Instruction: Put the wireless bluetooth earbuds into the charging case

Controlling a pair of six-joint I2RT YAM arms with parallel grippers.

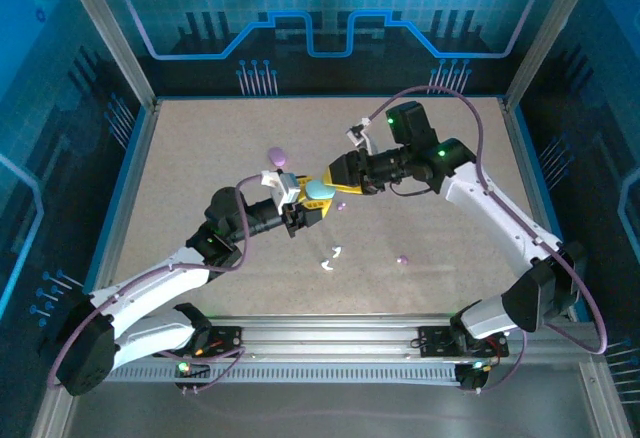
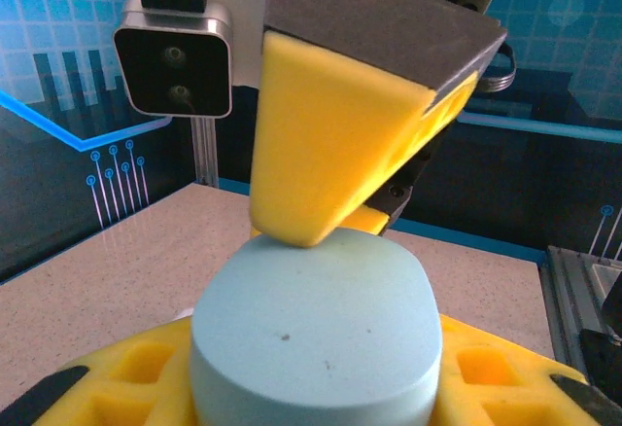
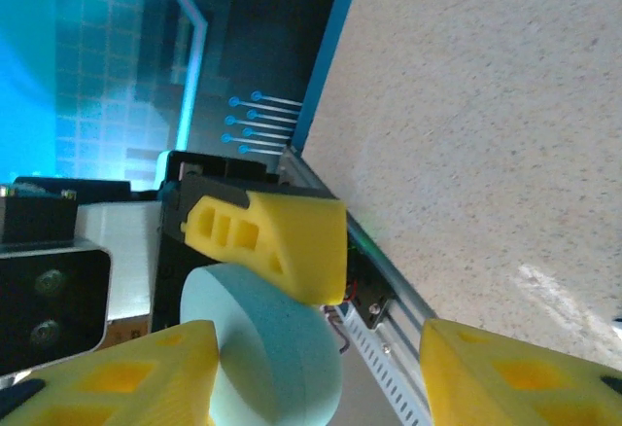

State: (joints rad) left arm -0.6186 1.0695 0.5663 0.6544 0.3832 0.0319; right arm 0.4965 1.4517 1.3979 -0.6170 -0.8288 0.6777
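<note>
Top external: white earbuds (image 1: 327, 264) and a purple earbud (image 1: 403, 258) lie loose on the tabletop (image 1: 200, 158). Beyond them, the left hand (image 1: 312, 200) is clamped on the light blue charging case (image 1: 319, 191). The right hand (image 1: 335, 181), fingers apart, touches the case. No earbud appears inserted yet.

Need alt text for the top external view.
Mid-table, the left gripper holds a light blue charging case, the right gripper open beside it. White earbuds, a purple earbud and a purple case lie loose on the table.
</note>
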